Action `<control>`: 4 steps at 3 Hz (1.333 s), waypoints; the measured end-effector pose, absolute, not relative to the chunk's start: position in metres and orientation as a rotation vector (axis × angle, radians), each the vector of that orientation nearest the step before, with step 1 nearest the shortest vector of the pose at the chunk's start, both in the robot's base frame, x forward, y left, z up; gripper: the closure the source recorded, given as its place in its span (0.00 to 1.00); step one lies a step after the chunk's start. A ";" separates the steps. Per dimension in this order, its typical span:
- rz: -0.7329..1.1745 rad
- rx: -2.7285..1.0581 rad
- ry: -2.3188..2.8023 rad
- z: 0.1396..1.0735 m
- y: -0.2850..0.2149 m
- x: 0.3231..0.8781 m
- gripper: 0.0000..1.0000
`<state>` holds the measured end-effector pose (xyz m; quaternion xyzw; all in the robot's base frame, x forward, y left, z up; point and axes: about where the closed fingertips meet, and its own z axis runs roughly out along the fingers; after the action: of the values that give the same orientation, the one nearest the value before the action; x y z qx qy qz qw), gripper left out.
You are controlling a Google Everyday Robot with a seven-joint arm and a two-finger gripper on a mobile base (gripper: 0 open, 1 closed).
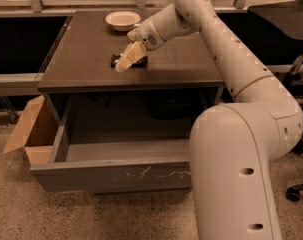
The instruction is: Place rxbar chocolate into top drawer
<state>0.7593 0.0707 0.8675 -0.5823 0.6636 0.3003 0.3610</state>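
The rxbar chocolate (141,62) is a small dark flat bar lying on the brown table top (81,59), near the middle. My gripper (126,60) reaches down from the right and sits right over the bar, covering most of it. The top drawer (116,176) is pulled out below the table's front edge. It is a wide grey box with white scratches on its front panel, and a dark object shows at the back inside it.
A cream round bowl (122,20) stands at the back of the table. A brown cardboard box (31,129) sits on the floor left of the drawer. My own large arm and base (236,174) fill the right side. A chair base (296,191) is at the far right.
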 end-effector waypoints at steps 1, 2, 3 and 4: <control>0.760 -1.543 1.778 0.847 0.070 0.759 0.00; 0.760 -1.552 1.818 0.836 0.069 0.758 0.00; 0.778 -1.533 1.861 0.822 0.063 0.755 0.26; 0.805 -1.518 1.878 0.813 0.061 0.754 0.51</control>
<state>0.7535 0.0609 0.8131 -0.5701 0.7053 0.3024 0.2934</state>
